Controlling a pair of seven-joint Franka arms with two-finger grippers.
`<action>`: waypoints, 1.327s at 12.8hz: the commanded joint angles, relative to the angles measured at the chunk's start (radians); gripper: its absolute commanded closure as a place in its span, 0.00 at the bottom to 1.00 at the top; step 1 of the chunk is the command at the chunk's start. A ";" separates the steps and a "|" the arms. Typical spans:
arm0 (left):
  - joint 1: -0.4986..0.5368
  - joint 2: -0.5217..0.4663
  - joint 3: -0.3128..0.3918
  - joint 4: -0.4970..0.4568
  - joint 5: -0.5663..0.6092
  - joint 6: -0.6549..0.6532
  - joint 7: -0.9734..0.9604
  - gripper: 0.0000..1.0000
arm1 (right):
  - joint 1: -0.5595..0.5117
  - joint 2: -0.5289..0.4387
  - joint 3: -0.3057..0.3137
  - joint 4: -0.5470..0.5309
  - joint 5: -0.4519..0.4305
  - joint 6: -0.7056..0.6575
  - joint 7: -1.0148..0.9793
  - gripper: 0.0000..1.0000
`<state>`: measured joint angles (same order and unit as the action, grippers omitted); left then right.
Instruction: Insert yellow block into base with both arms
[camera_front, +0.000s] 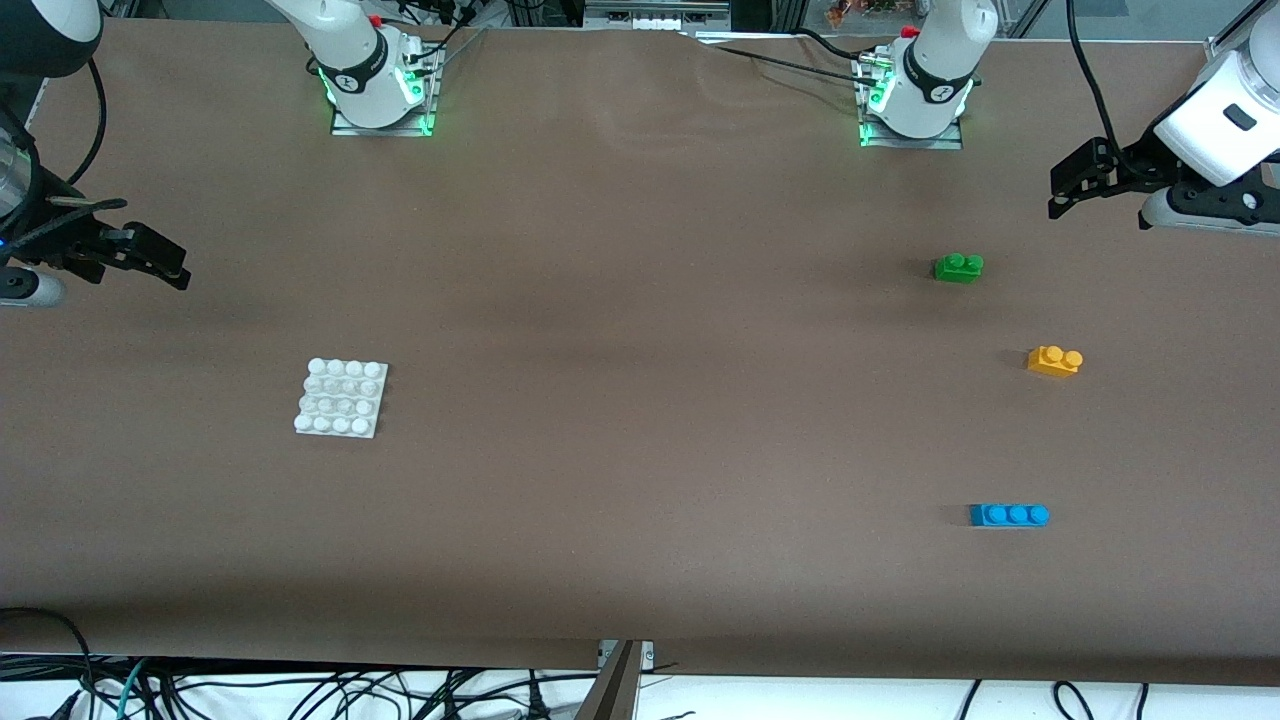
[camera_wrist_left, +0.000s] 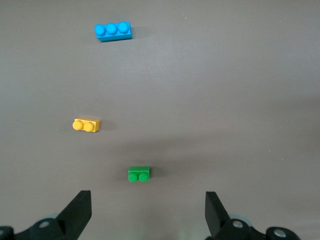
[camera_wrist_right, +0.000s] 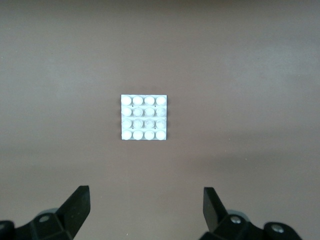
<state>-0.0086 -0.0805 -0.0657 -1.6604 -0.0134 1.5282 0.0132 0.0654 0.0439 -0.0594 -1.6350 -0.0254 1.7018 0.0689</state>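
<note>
I see the small yellow-orange plastic block (camera_front: 1054, 360) at the right of the frame, and the flat white studded plastic base (camera_front: 341, 398) lies left of centre. Both end effectors hang released over the brown desk (camera_front: 640, 400): the left end effector (camera_front: 1072, 190) at upper right, the right end effector (camera_front: 160, 262) at upper left.

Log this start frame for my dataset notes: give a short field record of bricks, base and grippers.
yellow block: on table, left arm's end, untouched
green brick: farther from camera than yellow block
blue brick: nearer than yellow block
base: right arm's end, bare of bricks
left gripper: open, in air, holds nothing
right gripper: open, in air, holds nothing
</note>
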 joint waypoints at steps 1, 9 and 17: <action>0.002 0.010 -0.005 0.028 0.021 -0.017 -0.009 0.00 | -0.006 -0.012 0.003 -0.002 0.001 -0.011 0.015 0.00; 0.009 -0.001 0.003 -0.018 0.023 -0.017 -0.010 0.00 | -0.006 -0.013 0.003 -0.002 0.001 -0.031 0.015 0.00; 0.007 0.100 -0.003 0.111 0.021 -0.016 -0.009 0.00 | -0.006 -0.015 0.003 -0.002 0.001 -0.030 0.015 0.00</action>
<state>-0.0010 0.0034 -0.0648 -1.5892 -0.0130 1.5310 0.0086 0.0654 0.0434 -0.0597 -1.6350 -0.0254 1.6829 0.0746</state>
